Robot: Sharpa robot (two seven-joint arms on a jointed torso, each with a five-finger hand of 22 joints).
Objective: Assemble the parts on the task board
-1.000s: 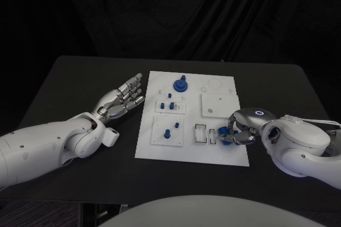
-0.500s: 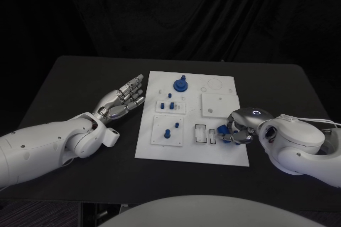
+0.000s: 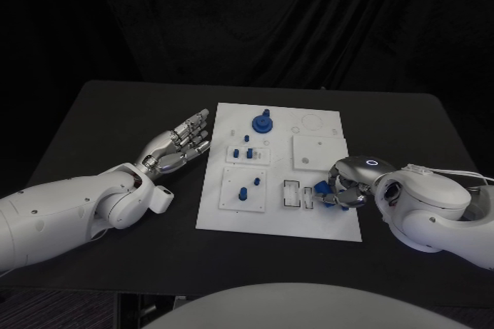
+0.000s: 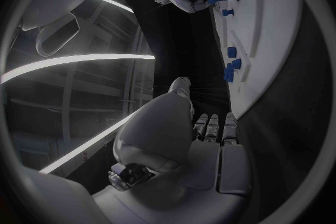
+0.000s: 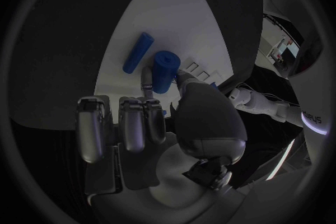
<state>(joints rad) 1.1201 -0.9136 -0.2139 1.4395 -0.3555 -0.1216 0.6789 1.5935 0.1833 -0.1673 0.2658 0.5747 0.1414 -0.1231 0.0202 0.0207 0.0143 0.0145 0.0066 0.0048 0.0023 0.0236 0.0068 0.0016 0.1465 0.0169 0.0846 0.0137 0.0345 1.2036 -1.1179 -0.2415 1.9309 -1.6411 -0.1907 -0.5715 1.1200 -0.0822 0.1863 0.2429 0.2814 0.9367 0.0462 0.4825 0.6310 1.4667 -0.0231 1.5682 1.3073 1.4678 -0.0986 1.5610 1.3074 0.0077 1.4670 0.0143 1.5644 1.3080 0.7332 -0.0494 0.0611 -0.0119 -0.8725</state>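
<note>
- Changed since a second ago: nothing much; right hand (image 3: 345, 192) holds still over the task board (image 3: 278, 225).
- Right hand: pinches a blue peg (image 5: 164, 70) at the board's near-right slots.
- Left hand (image 3: 177, 146): fingers spread, holding nothing, beside the board's left edge.
- Handling: peg looks light, rigid, smooth; grip it mid-shaft.

Black table (image 3: 123, 115) (dark curtain (image 3: 268, 29) behind)

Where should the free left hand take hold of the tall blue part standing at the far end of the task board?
Probably by its upright stem, from above. The tall blue part stands on a wider round base on the task board, so the narrow stem at its top is the exposed part. The left hand lies open beside the board, a short reach away.
</note>
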